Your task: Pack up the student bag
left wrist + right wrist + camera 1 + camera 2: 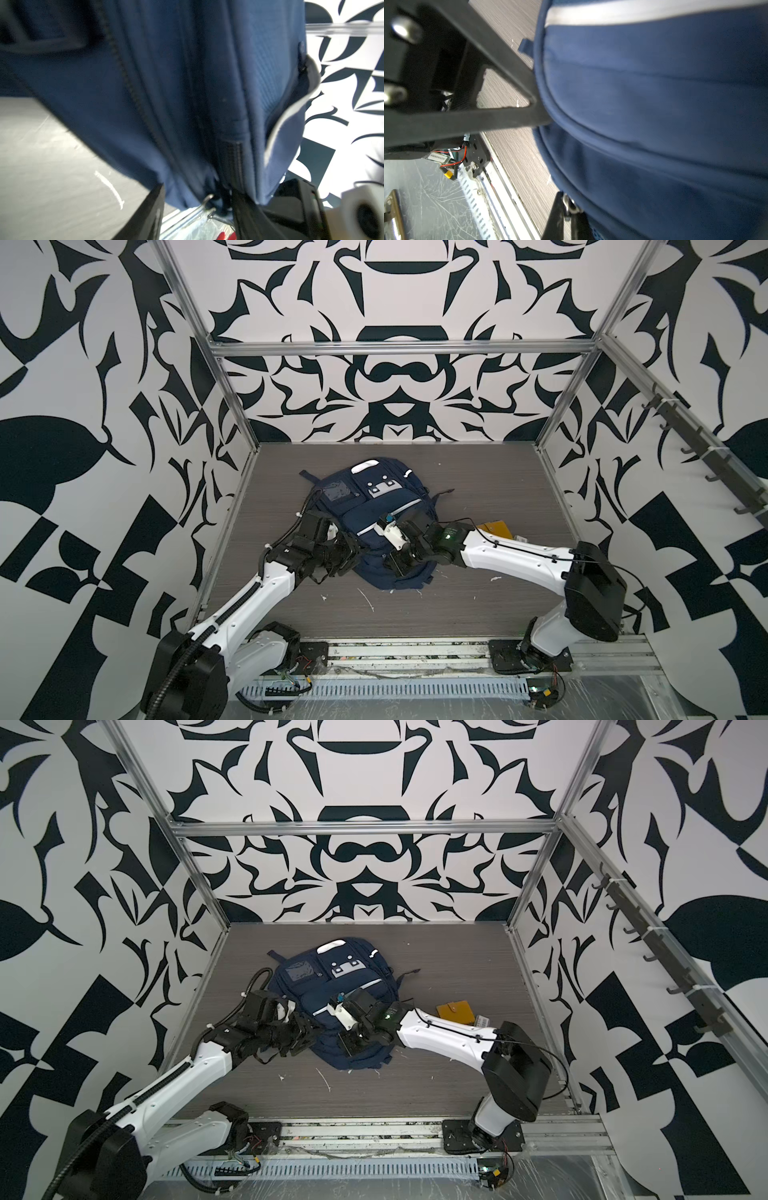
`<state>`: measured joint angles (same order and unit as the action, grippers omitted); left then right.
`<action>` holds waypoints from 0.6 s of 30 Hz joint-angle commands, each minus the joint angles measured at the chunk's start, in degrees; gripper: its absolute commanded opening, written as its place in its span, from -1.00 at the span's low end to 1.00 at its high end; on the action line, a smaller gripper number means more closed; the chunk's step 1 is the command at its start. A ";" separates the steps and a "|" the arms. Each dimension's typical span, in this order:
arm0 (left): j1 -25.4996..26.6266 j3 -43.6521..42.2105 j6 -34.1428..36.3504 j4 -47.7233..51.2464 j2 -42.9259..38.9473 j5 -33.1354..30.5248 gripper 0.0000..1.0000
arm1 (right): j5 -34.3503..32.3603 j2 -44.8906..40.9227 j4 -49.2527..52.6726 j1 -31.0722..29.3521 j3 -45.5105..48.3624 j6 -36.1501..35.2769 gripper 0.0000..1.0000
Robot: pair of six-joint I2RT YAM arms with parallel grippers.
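- The student bag (374, 510) lies flat on the table (478, 489), with its long axis running from the near edge to the far edge.
- The right gripper (397, 567) is pinched together on a metal zip pull (569, 204) at the bag's near end.
- The left gripper (348, 556), jaws apart, straddles the near left corner.

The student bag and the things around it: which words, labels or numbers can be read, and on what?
Student bag: no text readable; the marks on its grey patch are too small.
White sticker near the red wire, right wrist view: a printed code, too blurred to read.
White tag beside the yellow wallet: too small to read.
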<state>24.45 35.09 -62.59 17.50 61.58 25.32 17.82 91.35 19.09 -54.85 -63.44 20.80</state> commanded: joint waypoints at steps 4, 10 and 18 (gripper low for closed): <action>0.08 -1.19 -1.85 -6.66 0.79 -1.22 -0.48 | 5.47 -3.99 -6.70 -0.78 1.45 1.81 -1.00; -1.52 -0.67 0.01 -4.97 0.19 -3.46 -1.00 | 2.96 -5.85 -5.49 -0.33 2.87 2.32 -1.00; -5.86 2.55 4.21 1.15 0.21 -4.62 -1.00 | -2.29 -13.80 12.09 8.80 6.96 -0.22 -1.00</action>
<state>21.54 35.40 -61.71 15.94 62.24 27.00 16.36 83.92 20.69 -49.71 -58.35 21.98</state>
